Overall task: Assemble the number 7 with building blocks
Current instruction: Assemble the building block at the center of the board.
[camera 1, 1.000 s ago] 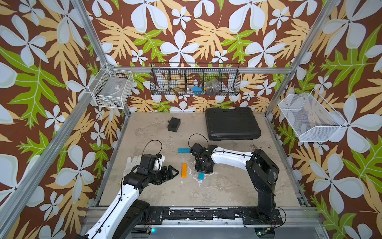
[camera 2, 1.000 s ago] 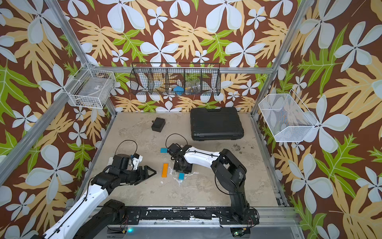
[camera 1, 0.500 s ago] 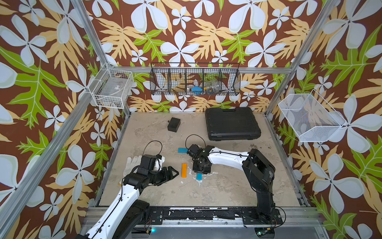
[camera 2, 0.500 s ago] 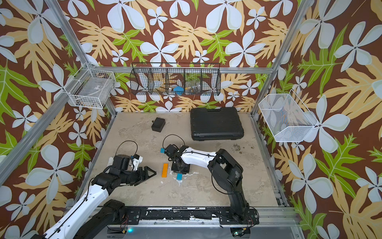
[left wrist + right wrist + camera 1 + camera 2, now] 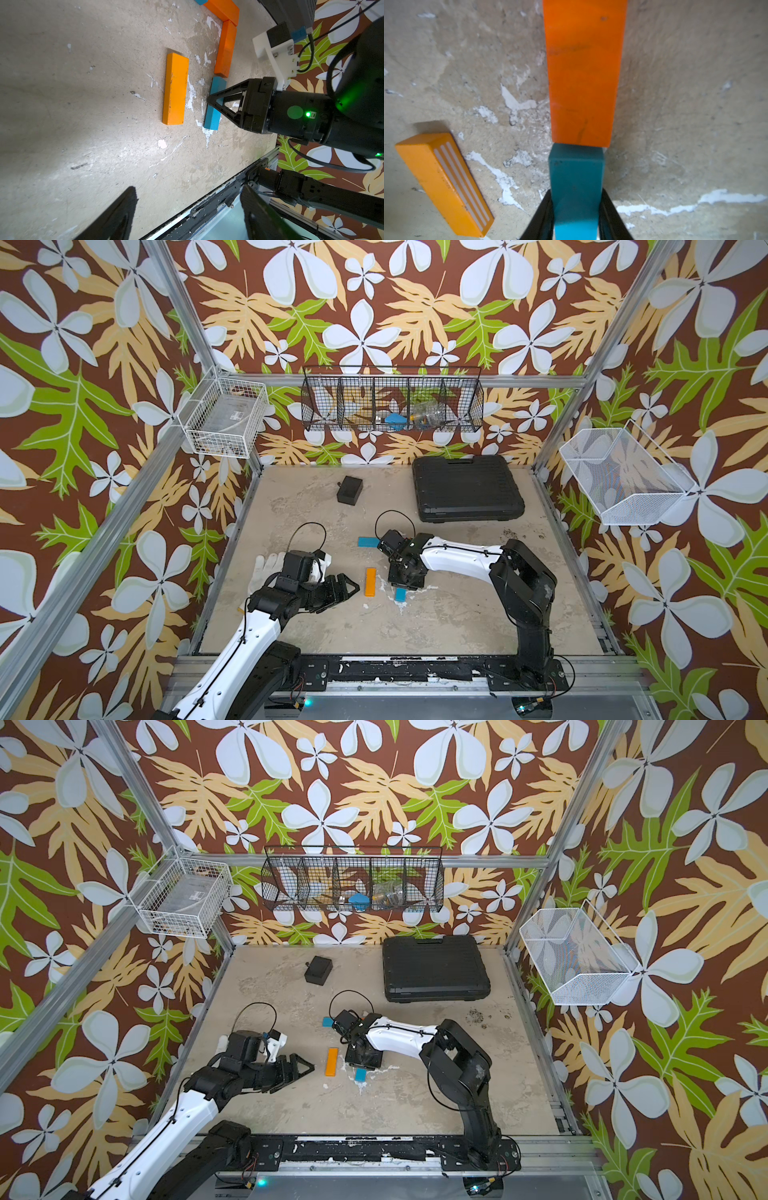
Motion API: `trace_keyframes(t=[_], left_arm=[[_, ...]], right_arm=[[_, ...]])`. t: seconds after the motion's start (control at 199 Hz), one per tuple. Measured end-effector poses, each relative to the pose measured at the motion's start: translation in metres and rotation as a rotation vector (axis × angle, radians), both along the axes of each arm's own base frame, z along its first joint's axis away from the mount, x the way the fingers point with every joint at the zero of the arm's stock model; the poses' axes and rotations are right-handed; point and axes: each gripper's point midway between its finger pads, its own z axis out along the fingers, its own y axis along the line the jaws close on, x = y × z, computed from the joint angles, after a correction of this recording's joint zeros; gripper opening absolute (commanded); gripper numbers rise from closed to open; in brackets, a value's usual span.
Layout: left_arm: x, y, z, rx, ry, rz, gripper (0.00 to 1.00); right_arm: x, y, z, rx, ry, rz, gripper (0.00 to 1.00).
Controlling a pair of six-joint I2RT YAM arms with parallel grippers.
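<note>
Building blocks point(image 5: 370, 582) are lying mid-table in both top views, though the right arm point(image 5: 457, 556) is hiding most of them. Only a loose orange block point(image 5: 332, 1061), the tip of the near blue block point(image 5: 400, 594) and a far blue block point(image 5: 367, 542) are showing. The right gripper point(image 5: 405, 578) is pointing straight down over them. The left gripper point(image 5: 349, 591) is hovering just beside the loose one, jaws spread and carrying nothing. The large black case point(image 5: 467, 489) and small black box point(image 5: 350, 490) are sitting well apart at the far side, so bare table point(image 5: 457, 614) is lying open all around.

From the left wrist the figure is reading better (already a recognisable 7, I'd say). A corner orange block point(image 5: 221, 9) is forming the top bar, and a stem orange block point(image 5: 225, 48) is running down from it. The near blue block is lengthening the stem, pinched by the right gripper. The loose orange block is lying parallel to the stem, just beside it and apart, so placing it looks like what's left. The front rail point(image 5: 207, 205) is running near the stem's end.

From the right wrist, the fingers point(image 5: 538, 220) are clamping the near blue block's sides, and its end is butting against the stem orange block.
</note>
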Motion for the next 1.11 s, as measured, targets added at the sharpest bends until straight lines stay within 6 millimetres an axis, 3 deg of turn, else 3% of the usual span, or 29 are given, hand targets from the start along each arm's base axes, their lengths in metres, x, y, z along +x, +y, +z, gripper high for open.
trace_keyframes(t=[0.594, 0.871, 0.911, 1.052, 1.108], left_arm=[[0.000, 0.000, -0.002, 0.003, 0.008, 0.000, 0.82], [0.001, 0.000, -0.004, 0.004, 0.012, 0.000, 0.81], [0.001, 0.000, -0.004, 0.004, 0.013, 0.000, 0.82], [0.001, 0.000, -0.005, 0.004, 0.013, 0.000, 0.81], [0.001, 0.000, -0.006, 0.005, 0.016, 0.000, 0.82]], right_arm=[[0.001, -0.001, -0.002, 0.031, 0.024, -0.034, 0.28], [0.000, -0.002, -0.005, 0.029, 0.034, -0.032, 0.35], [0.000, -0.003, -0.005, 0.030, 0.033, -0.032, 0.45], [0.002, 0.007, 0.000, 0.097, 0.007, -0.024, 0.95], [0.004, 0.010, 0.003, 0.124, -0.011, -0.023, 1.00]])
